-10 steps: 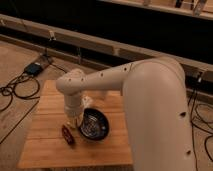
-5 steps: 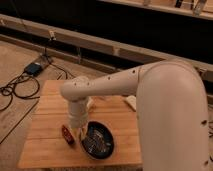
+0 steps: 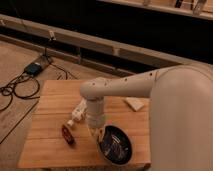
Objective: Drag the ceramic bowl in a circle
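Drag in progress; circle not shown complete.

The ceramic bowl [image 3: 114, 145] sat at the table's [image 3: 50, 145] near edge, right of a small red object [image 3: 67, 134]. The gripper [image 3: 97, 131] reached down at the bowl's left rim; jaw state could not be told. Farther back lay a white item [image 3: 77, 113] and a pale block [image 3: 134, 103]. Most of the loop likely remained.

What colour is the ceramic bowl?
Glossy black with pale flecks; camera view. The ceramic bowl lies to the right of the gripper.
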`<state>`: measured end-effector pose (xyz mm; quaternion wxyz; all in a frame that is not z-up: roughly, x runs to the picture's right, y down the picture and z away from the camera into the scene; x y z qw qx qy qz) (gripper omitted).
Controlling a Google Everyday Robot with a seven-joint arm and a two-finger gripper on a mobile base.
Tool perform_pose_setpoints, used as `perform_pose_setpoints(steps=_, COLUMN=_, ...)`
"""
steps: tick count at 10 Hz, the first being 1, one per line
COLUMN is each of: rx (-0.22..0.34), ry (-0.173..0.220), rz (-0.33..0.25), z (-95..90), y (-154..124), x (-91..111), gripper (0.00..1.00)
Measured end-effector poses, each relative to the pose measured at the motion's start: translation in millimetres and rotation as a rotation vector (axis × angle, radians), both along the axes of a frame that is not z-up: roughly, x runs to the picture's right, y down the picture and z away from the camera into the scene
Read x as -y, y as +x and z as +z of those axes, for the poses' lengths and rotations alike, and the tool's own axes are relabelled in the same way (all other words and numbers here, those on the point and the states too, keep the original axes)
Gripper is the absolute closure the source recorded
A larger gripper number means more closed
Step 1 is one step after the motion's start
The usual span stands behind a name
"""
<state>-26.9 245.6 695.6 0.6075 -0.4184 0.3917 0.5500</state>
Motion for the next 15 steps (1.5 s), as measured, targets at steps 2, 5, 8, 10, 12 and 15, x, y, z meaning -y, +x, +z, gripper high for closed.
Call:
perform_pose_setpoints(steps=2, rx=-0.062, ry=0.025, rz=-0.025, z=20.7, y=36, x=11, gripper=1.00)
perform_pose_setpoints(steps=5, rx=-0.119, ry=0.093, rz=-0.078, z=63.6, y=66, x=39, gripper=1.00)
perform_pose_setpoints(steps=8, rx=-0.068, ry=0.129, rz=-0.145, z=93.6, y=40, x=51, gripper=1.00)
perform_pose_setpoints(steps=10, rx=-0.013, ry=0.118, rz=-0.212, z=97.6, y=15, x=42, gripper=0.94)
perform_pose_setpoints(steps=12, rx=0.039, ry=0.096, rz=-0.260, z=91.8, y=-11, x=30, gripper=0.73)
perform_pose_setpoints(steps=15, rx=0.053, ry=0.097, rz=-0.291, z=84.9, y=-23, x=20, gripper=0.42)
